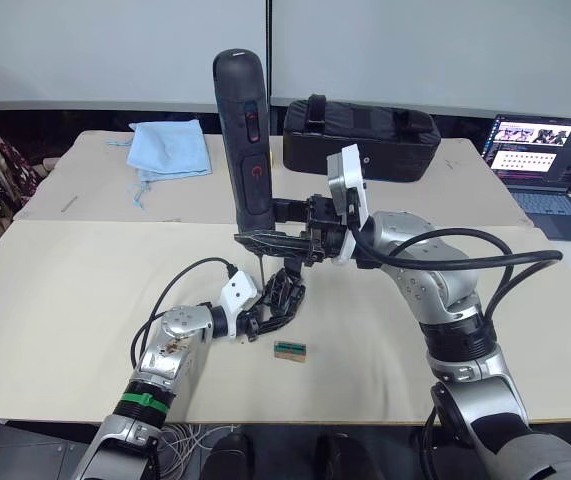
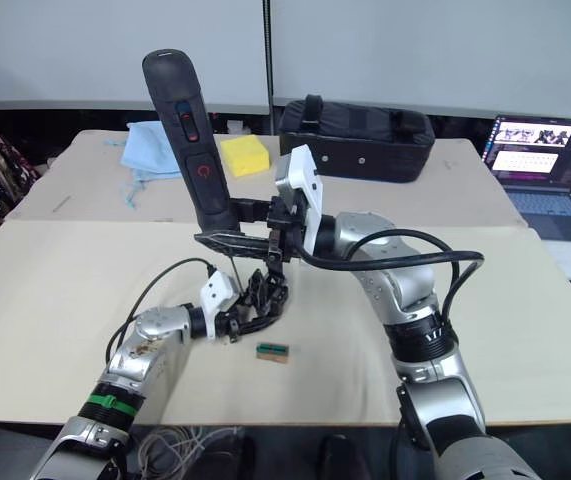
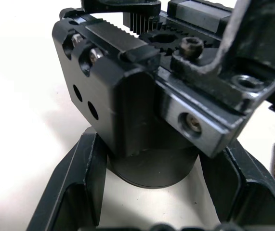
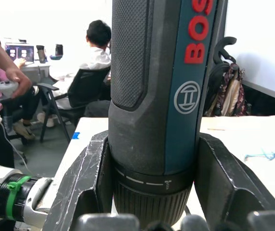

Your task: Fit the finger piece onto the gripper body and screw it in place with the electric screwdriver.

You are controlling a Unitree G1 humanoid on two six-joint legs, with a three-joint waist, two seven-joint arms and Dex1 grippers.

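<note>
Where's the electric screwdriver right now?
In the head views, the electric screwdriver stands upright at table centre, gripped by the right claw, its bit pointing down onto the gripper body held by the left claw.

place: office/lab | cues: laptop [image 1: 542,165], seated people [image 4: 97,53], whiteboard wall [image 1: 415,50]

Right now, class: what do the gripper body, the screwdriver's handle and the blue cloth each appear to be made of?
The gripper body: probably black anodised metal, matte, judging by its crisp machined edges, drilled holes and steel screws.
The electric screwdriver handle: likely moulded plastic with a rubbery grip, going by the fine dimpled texture beside a smoother printed panel.
The blue cloth: soft fabric, crumpled, with loose strings.
</note>
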